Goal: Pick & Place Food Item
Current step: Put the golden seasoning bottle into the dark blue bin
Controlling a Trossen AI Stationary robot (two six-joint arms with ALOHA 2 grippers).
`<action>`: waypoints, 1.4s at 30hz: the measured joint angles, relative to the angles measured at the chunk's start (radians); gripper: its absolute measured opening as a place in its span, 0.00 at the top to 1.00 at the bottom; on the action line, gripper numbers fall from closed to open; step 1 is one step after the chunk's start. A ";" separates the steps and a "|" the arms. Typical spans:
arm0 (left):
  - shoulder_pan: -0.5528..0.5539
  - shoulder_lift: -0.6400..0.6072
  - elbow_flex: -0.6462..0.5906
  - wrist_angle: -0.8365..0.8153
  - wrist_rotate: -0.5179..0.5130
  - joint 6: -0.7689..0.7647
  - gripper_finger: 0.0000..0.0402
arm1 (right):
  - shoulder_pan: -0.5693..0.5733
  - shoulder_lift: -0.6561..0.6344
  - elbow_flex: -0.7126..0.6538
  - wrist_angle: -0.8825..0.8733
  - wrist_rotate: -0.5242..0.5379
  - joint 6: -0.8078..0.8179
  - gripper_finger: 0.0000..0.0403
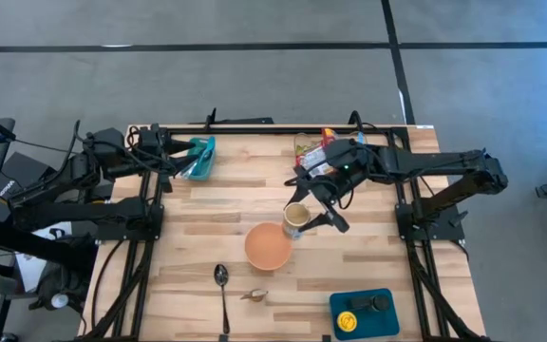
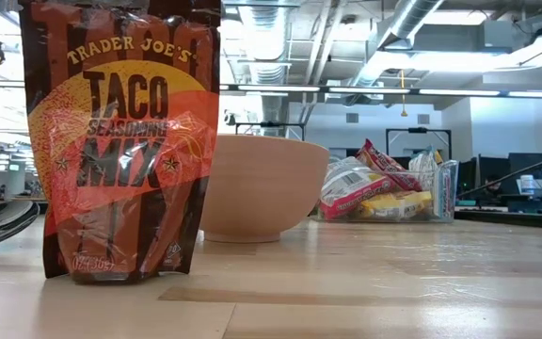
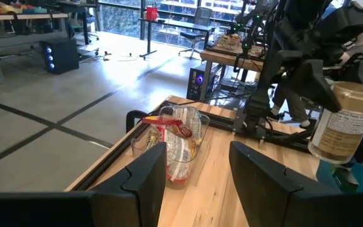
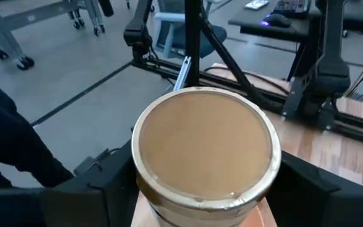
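Note:
A round jar [image 1: 295,218] with a pale label and a tan top hangs over the table beside the far right rim of an orange-tan bowl [image 1: 268,245], with my right gripper [image 1: 306,213] shut on it. In the left wrist view the jar [image 3: 345,123] stands nearly upright in the air. A taco seasoning packet [image 2: 120,141] stands upright on its lower edge near the table's front. My left gripper [image 3: 197,170] waits open at the far left [image 1: 180,160], nothing between its fingers. My right gripper pinches the jar's round side wall [image 4: 145,189] between its two fingers [image 4: 106,183], one on each side just below the top rim. The fingers reach in from the table's right, slanting slightly down. The jar is lifted clear, nearly upright, its top showing.
A clear container of snack packets [image 1: 311,147] stands at the far edge, also the clear container [image 3: 178,142] ahead of my left gripper. A teal thing [image 1: 199,157] lies by the left gripper. A spoon [image 1: 222,294] and a blue tray [image 1: 364,312] lie near the front.

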 joint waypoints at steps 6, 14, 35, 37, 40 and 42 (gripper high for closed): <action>0.000 0.000 0.000 0.002 0.000 0.000 0.58 | -0.002 -0.003 0.000 -0.085 0.001 -0.004 0.31; 0.000 0.000 0.000 0.004 0.000 0.000 0.58 | 0.089 -0.067 0.000 -0.234 0.094 -0.032 0.35; 0.000 0.000 0.000 0.004 0.000 0.000 0.58 | 0.670 -0.227 -0.069 -0.415 0.774 0.509 0.35; 0.000 0.000 0.000 0.004 0.000 0.000 0.58 | 0.721 -0.235 -0.092 -0.390 0.835 0.562 0.35; 0.000 0.000 0.000 0.004 0.000 0.000 0.58 | 0.793 -0.234 -0.097 -0.372 0.929 0.648 0.35; 0.000 0.000 0.000 0.004 0.000 0.000 0.58 | 0.838 -0.222 -0.097 -0.385 0.982 0.708 0.35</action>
